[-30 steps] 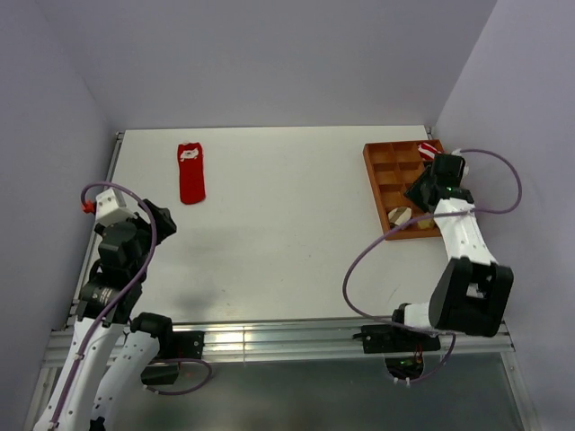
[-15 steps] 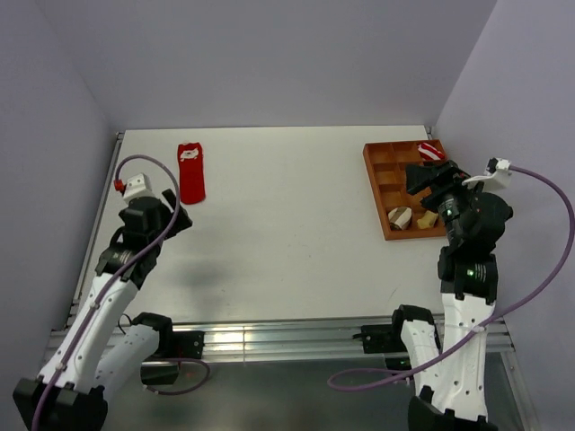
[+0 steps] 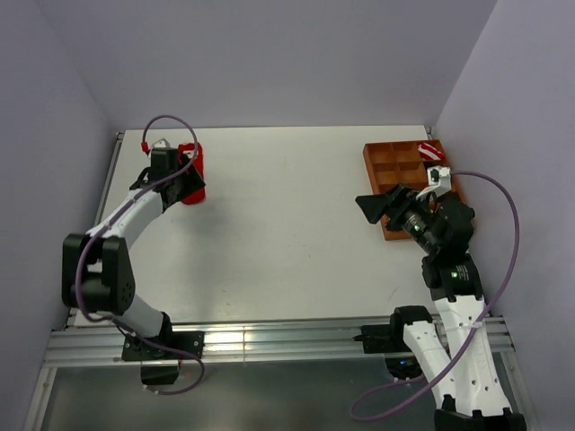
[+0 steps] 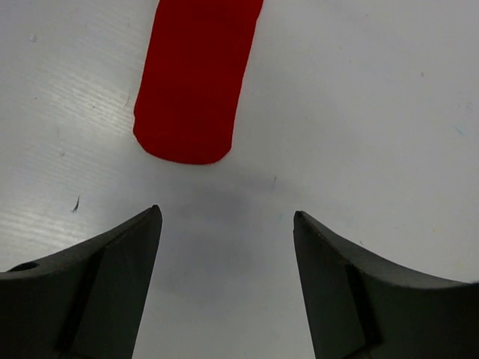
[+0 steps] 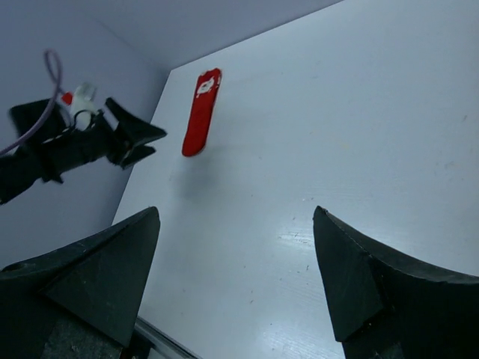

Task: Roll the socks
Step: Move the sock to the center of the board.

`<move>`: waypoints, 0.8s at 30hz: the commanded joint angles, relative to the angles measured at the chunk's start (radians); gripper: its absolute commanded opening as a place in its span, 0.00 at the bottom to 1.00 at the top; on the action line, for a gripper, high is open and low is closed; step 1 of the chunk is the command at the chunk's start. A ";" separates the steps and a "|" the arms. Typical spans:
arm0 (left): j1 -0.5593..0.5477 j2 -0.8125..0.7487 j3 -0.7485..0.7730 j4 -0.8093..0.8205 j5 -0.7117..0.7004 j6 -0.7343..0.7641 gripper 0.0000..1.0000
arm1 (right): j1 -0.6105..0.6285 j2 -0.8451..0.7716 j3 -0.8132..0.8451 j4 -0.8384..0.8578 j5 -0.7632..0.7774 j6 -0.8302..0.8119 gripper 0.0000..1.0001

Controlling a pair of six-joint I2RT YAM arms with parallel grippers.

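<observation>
From above, the red sock [image 3: 195, 190] lies flat at the far left of the white counter [image 3: 287, 233], its length running away from the arm bases. The left arm reaches out to it, and the left pincer [image 3: 182, 182] hovers above the counter by the sock's near end. From up here the arm covers part of the fabric. Across the counter, the right pincer [image 3: 373, 206] hangs just beside the near left corner of the orange tray [image 3: 395, 166], pointing left and well apart from the sock. A red-and-white striped bundle [image 3: 430, 151] sits in the tray's far right compartment.

The left wrist camera shows it more plainly. The left pincer [image 4: 227, 217] is spread apart with bare counter [image 4: 374, 112] between the two dark fingers [image 4: 97, 292]. The red sock [image 4: 196, 82] lies just ahead of the tips, its rounded end a little left of the gap's middle and not between the fingers.

On the right wrist camera, the right pincer [image 5: 236, 213] stands wide apart with nothing in it. Far beyond it, the red sock [image 5: 202, 112] lies on the counter [image 5: 337, 149] with a white mark [image 5: 204, 86] at its far end. The left pincer [image 5: 135, 142] points at the sock's near end from the left.
</observation>
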 commanded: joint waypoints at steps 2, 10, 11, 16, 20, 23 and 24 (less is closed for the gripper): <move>0.046 0.170 0.108 0.118 0.086 0.000 0.75 | 0.053 -0.029 -0.005 0.016 0.002 -0.056 0.89; 0.070 0.451 0.275 0.087 0.111 0.049 0.69 | 0.113 -0.028 -0.025 -0.006 0.029 -0.096 0.88; 0.072 0.468 0.284 0.075 0.110 0.046 0.69 | 0.115 -0.028 -0.025 -0.007 0.041 -0.099 0.88; 0.070 0.506 0.229 0.079 0.181 -0.022 0.61 | 0.121 -0.011 -0.028 0.000 0.051 -0.109 0.88; 0.029 0.495 0.158 0.064 0.208 -0.070 0.56 | 0.124 0.005 -0.034 0.000 0.046 -0.107 0.88; -0.072 0.451 0.100 0.053 0.173 -0.092 0.55 | 0.123 0.011 -0.037 0.003 0.043 -0.104 0.88; -0.141 0.436 0.061 0.046 0.162 -0.099 0.54 | 0.124 0.012 -0.037 0.005 0.041 -0.101 0.88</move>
